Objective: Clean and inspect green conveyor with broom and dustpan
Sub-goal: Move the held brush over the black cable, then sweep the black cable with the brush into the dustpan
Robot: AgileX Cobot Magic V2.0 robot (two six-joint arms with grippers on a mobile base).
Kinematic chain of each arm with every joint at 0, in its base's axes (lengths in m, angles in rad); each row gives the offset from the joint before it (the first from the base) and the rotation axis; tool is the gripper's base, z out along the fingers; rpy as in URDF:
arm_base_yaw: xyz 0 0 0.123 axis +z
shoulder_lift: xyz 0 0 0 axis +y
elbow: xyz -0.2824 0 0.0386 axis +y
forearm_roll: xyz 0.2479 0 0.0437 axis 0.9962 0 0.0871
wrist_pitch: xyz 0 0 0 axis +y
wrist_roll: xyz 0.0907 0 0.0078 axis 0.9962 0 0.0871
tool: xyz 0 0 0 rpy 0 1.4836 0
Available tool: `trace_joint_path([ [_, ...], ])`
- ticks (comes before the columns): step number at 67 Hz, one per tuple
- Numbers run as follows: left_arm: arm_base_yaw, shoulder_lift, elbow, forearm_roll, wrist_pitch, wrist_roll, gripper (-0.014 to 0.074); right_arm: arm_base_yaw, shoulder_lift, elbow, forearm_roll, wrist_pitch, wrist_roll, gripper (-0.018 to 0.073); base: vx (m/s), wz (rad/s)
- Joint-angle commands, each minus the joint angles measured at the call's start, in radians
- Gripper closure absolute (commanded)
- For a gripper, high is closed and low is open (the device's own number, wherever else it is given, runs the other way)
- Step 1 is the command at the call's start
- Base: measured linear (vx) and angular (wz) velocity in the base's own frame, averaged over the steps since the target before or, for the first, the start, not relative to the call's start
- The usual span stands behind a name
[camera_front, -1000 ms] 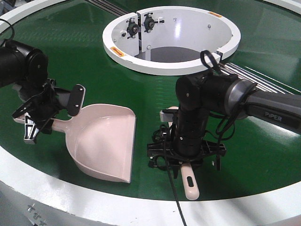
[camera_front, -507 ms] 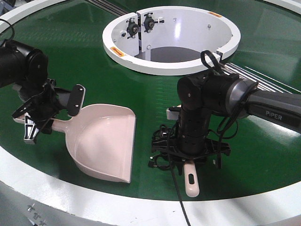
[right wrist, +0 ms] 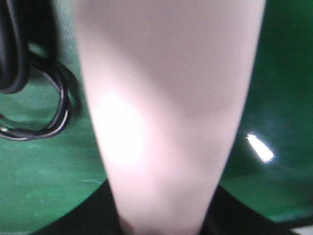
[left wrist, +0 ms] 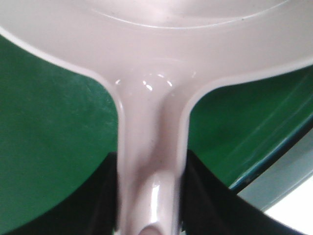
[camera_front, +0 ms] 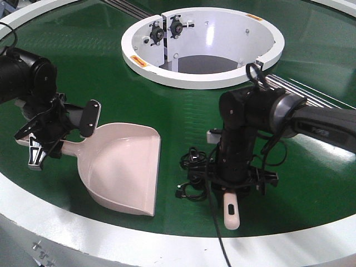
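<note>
Edges: I see dustpan (camera_front: 119,167) lip near the rim of green conveyor (camera_front: 83,67).
Left hand (camera_front: 41,142): grips dustpan.
Right hand (camera_front: 231,188): grips beige broom (camera_front: 231,211).

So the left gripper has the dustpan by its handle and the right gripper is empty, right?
No. The right gripper is not empty: it is shut on the broom handle, as the right wrist view shows. The left gripper does hold the dustpan by its handle.

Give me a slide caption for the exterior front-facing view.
Left gripper holds the dustpan by its handle; right gripper clamps the broom on the green conveyor.
</note>
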Motion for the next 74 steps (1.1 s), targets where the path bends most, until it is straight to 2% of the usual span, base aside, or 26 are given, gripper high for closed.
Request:
trace_joint_path([
  [1,-0.007,-0.058,-0.028,-0.002,-0.013,-0.003,0.056,-0.003,-0.021,-0.027,0.036,0.073,-0.031,0.0564,0.0,0.0],
  [11,-0.007,-0.058,-0.028,-0.003,-0.013,-0.003,0.0562,0.016,0.005,-0.027,0.048,0.073,-0.033,0.0564,0.0,0.0],
  [35,-0.007,-0.058,-0.028,-0.003,-0.013,-0.003,0.0561,0.047,0.048,-0.062,0.164,0.073,-0.07,0.0562,0.0,0.0],
  [48,-0.007,-0.058,-0.028,-0.003,-0.013,-0.003,0.0561,0.098,0.11,-0.18,0.217,0.073,-0.083,0.0562,0.0,0.0],
  [63,-0.007,-0.058,-0.028,-0.003,-0.013,-0.003,0.0561,0.171,0.23,-0.353,0.376,0.073,-0.159,0.0562,0.0,0.0],
  [74,-0.007,-0.058,-0.028,-0.003,-0.013,-0.003,0.0561,0.214,0.278,-0.487,0.383,0.073,-0.178,0.0562,0.0,0.0],
])
